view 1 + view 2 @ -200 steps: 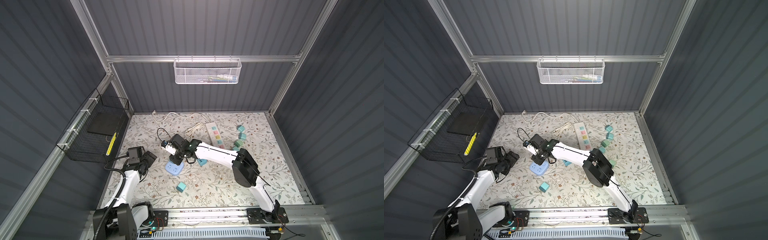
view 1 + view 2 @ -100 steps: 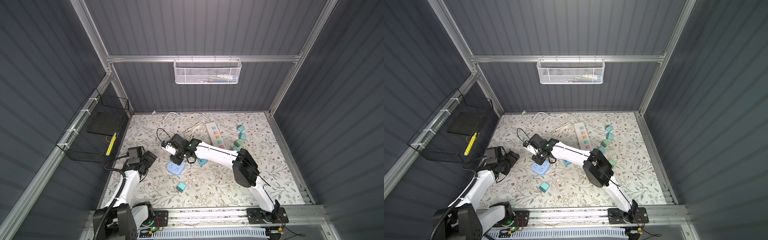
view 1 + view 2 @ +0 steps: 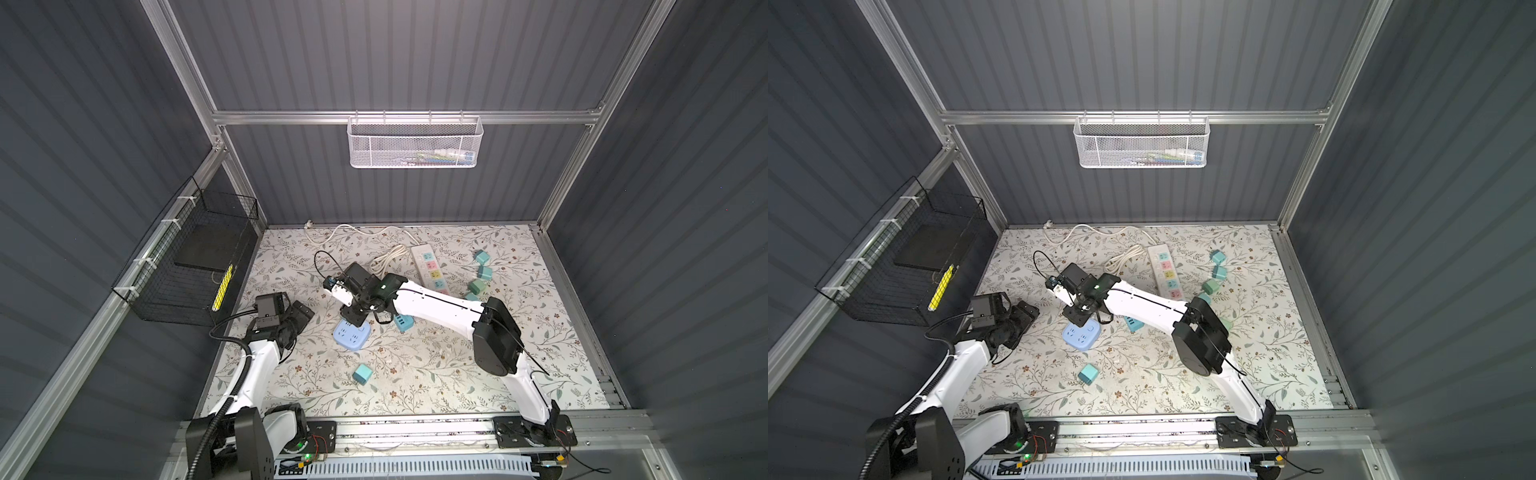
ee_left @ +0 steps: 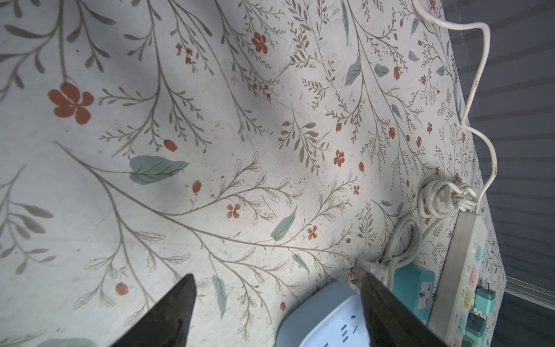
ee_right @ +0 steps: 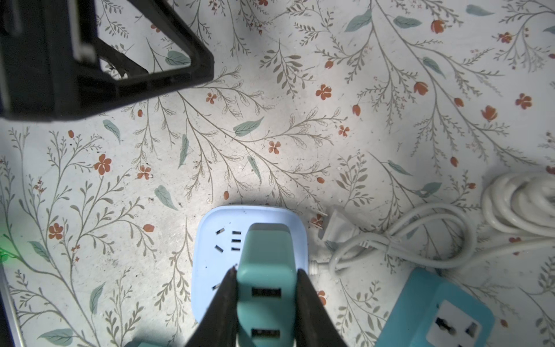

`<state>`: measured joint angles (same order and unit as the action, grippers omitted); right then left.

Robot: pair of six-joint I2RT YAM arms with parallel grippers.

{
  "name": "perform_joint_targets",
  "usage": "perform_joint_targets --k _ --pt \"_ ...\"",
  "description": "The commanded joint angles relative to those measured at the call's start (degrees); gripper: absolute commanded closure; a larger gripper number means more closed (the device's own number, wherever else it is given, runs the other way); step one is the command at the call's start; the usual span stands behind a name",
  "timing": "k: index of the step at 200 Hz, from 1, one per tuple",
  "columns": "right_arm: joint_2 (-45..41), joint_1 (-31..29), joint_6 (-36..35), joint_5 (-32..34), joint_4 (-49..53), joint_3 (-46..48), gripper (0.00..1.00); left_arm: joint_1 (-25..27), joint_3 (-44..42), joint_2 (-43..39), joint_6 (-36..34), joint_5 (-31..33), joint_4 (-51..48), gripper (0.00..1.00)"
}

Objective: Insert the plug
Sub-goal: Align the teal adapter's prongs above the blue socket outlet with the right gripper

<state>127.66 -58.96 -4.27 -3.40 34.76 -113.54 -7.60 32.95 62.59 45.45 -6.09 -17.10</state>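
Clamping on a teal USB charger plug over the pale-blue socket block: right gripper fingers; left gripper fingers stand apart, empty.

1. The plug is a teal block with rounded edges. Two USB slots sit one above the other on the face turned to the wrist camera. The right gripper pinches it by its two sides and holds it upright over the socket block. Its prongs are hidden, so whether they are seated cannot be told.
2. The socket block is a pale blue square with rounded corners. It lies flat on the flowered tabletop, left of centre. Several slot openings show on its uncovered face.
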Motion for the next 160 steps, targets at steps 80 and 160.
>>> perform_joint_targets --k 80,160 --pt "2.46 -0.45 0.88 -0.29 2.18 -0.77 0.95 -0.23 1.15 0.00 -1.32 -1.65 0.50 0.14" --pt "4.30 -1.07 1.35 0.13 1.95 -0.21 0.95 -0.25 1.24 -0.24 -1.33 -1.55 0.54 0.14"
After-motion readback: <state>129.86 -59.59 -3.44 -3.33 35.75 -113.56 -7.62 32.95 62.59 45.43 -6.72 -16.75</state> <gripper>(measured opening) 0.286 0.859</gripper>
